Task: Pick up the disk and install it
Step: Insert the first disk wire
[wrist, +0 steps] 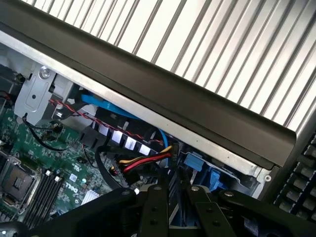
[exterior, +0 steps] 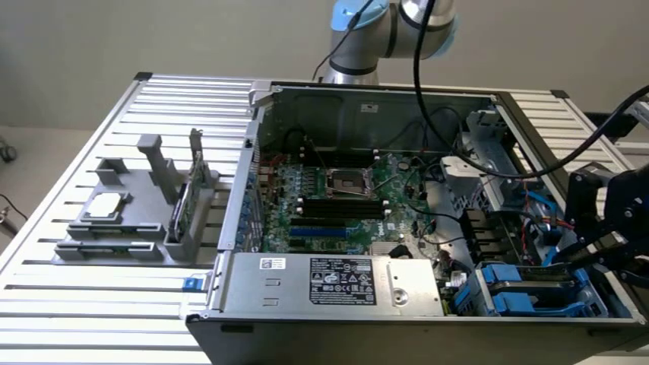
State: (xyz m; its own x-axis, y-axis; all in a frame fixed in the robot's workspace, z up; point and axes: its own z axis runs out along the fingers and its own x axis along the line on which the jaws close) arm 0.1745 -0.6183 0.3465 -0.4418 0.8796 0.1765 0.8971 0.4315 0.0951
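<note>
Disk (exterior: pixel 530 287) low in the drive bay at the corner of the open computer case (exterior: pixel 406 338), at the exterior view's lower right. Bright blue plastic rails plain to see. Top face shadowed and partly cut off by the bay's metal frame, label not to be made out.

Hand (exterior: pixel 593 249) near it at the case's edge, black, cropped by the picture's border and crossed by thick black cables (exterior: pixel 548 163). Only slightly open, and most likely it has hold of something.

Tight room there: dark case rim close alongside, bundled red and yellow wires (wrist: pixel 143 162) and a flat blue cable (wrist: pixel 106 104) crowding the bay.

Towards the exterior view's left, a silver power supply (exterior: pixel 335 280), boxy, with a printed label. Behind it a green motherboard (exterior: pixel 335 198) with black memory slots.

Outside the case, a ribbed aluminium counter (exterior: pixel 91 319). Well apart on it, a grey moulded holder (exterior: pixel 121 245) carrying a small square silver chip (exterior: pixel 106 204) lying flat and a green circuit card (exterior: pixel 182 211) upright on edge.
</note>
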